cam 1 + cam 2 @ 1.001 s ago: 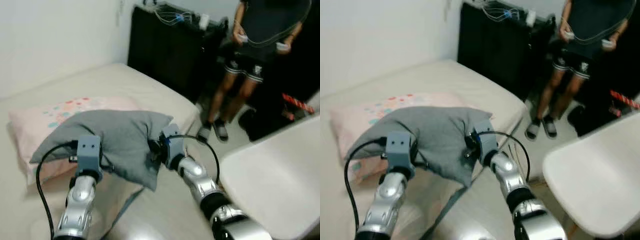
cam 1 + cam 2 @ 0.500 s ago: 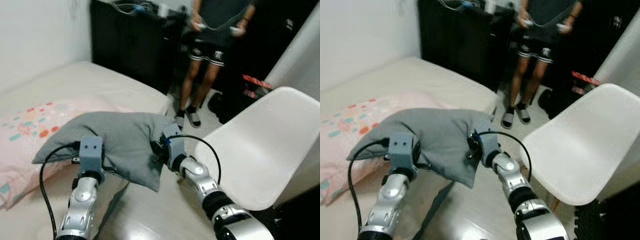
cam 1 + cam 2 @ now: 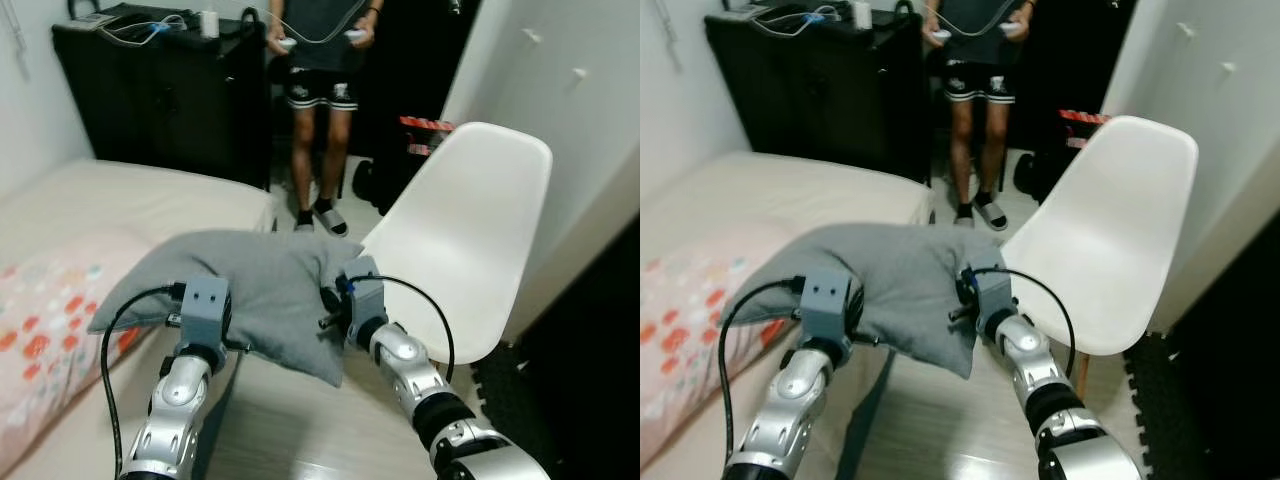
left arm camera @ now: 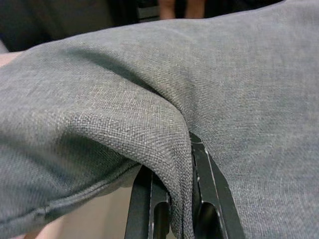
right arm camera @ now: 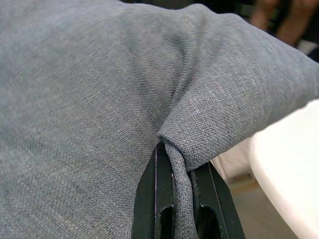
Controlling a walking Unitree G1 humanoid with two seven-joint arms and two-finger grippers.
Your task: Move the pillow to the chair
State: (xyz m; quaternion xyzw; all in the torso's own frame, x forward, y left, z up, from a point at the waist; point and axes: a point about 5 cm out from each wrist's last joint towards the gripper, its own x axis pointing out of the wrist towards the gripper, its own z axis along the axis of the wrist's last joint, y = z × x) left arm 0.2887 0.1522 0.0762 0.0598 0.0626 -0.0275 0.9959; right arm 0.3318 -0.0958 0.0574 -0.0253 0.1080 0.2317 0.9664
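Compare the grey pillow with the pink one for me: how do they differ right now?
The grey pillow is plain; the pink pillow has coloured spots. The grey pillow is held up off the bed, a fold pinched by the left gripper and another by the right gripper; the pink pillow lies on the bed. The grey pillow is beside the white chair; the pink pillow is further to the robot's left. Both look soft.

You see two silver, jointed arms, each ending in a grey-blue boxy wrist block with small dark screws and a looping black cable. The left gripper and right gripper each have long black fingers.
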